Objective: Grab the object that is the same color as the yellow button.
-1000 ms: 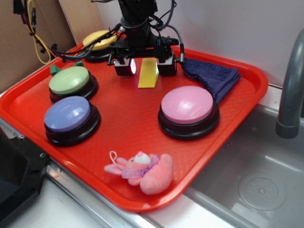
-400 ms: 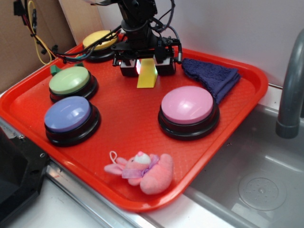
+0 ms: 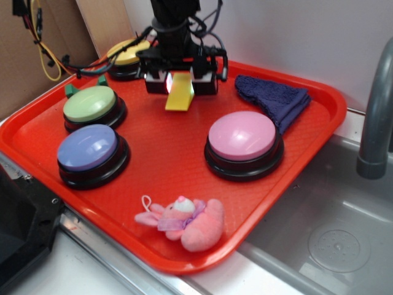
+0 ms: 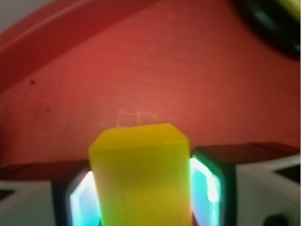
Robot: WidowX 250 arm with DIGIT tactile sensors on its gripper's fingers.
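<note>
One yellow wedge block clamped between the jaws of the gripper, near the far edge of the red tray.
Pressed on both sides by lit finger pads, tilted, lower end close to the tray floor; contact unclear. Just right of the yellow button at the far-left corner; green button, blue button, pink button, navy cloth and pink plush bunny spread around.

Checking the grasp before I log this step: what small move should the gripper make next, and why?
Probably a short straight lift. In the wrist view the yellow wedge fills the gap between both fingers, so the gripper looks shut on it, while the wedge still sits low over the red tray.
</note>
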